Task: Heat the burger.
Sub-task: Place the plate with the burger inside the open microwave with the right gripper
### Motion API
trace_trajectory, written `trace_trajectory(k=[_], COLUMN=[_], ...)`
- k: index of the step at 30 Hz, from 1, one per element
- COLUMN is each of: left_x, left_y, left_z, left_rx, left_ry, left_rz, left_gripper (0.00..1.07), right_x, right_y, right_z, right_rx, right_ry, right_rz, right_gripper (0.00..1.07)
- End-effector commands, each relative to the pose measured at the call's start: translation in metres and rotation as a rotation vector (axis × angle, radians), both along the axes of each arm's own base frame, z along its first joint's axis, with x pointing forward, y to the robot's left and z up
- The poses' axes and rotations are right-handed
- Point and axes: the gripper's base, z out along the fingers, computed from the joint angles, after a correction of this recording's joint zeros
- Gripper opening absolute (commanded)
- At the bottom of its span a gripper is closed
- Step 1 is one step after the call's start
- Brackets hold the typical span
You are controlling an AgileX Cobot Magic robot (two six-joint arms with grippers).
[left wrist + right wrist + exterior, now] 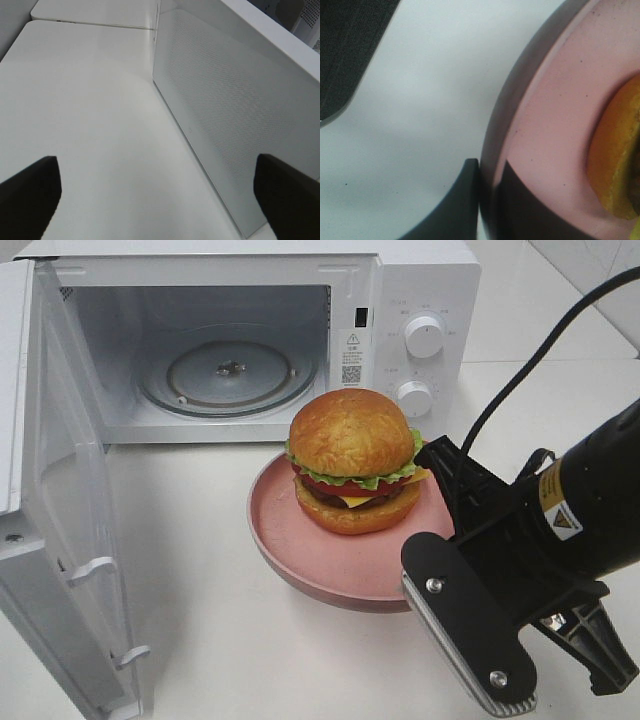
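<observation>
The right gripper [428, 512] looms closest, in front of the microwave [420, 300] toward its dial side. Its jaws are spread wide, gripping nothing, with one finger right against the rim of the pink plate [300, 560]. The burger [352, 460] sits upright on that plate, just before the microwave's open cavity. The left gripper [160, 195], also wide open, hangs beside the microwave's swung-out door [225, 115].

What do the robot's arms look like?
The right arm is chunky and black, with a yellow warning sticker and a black cable trailing off behind. Its fingers are flat black plates with silver screws and a ribbed grey strip. The left arm's fingers look dark and blunt.
</observation>
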Motion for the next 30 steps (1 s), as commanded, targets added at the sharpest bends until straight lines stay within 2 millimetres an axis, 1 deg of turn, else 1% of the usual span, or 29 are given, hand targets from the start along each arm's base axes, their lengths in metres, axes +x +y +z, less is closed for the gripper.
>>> trace_trajectory(k=[1, 7, 14, 18, 23, 24, 28, 30], left_x=[-0.003, -0.003, -0.003, -0.003, -0.003, -0.003, -0.003, -0.003], left_y=[0.0, 0.0, 0.0, 0.0, 0.0, 0.0, 0.0, 0.0], left_z=[0.0, 0.0, 0.0, 0.0, 0.0, 0.0, 0.0, 0.0], left_rx=[-0.001, -0.001, -0.001, -0.001, -0.001, -0.001, -0.001, -0.001], left_ry=[-0.029, -0.029, -0.029, -0.029, -0.029, -0.029, -0.029, -0.029], left_rz=[0.003, 0.003, 0.003, 0.003, 0.003, 0.003, 0.003, 0.003], left_gripper=[1.0, 1.0, 1.0, 1.0, 1.0, 1.0, 1.0, 1.0], right_x=[0.008, 0.015, 0.018, 0.022, 0.029, 0.034, 0.04, 0.049], right_y=[0.001, -0.005, -0.003, 0.001, 0.008, 0.012, 0.019, 0.024], right_z=[0.008, 0.009, 0.01, 0.01, 0.002, 0.002, 0.0, -0.001], right_rx=[0.075, 0.083, 0.093, 0.13, 0.113, 0.115, 0.114, 0.1], right_ry=[-0.04, -0.044, -0.083, -0.114, -0.09, -0.086, -0.085, -0.099], right_rz=[0.021, 0.02, 0.032, 0.035, 0.028, 0.021, 0.022, 0.031], right_gripper=[0.0, 0.0, 0.0, 0.0, 0.0, 0.0, 0.0, 0.0])
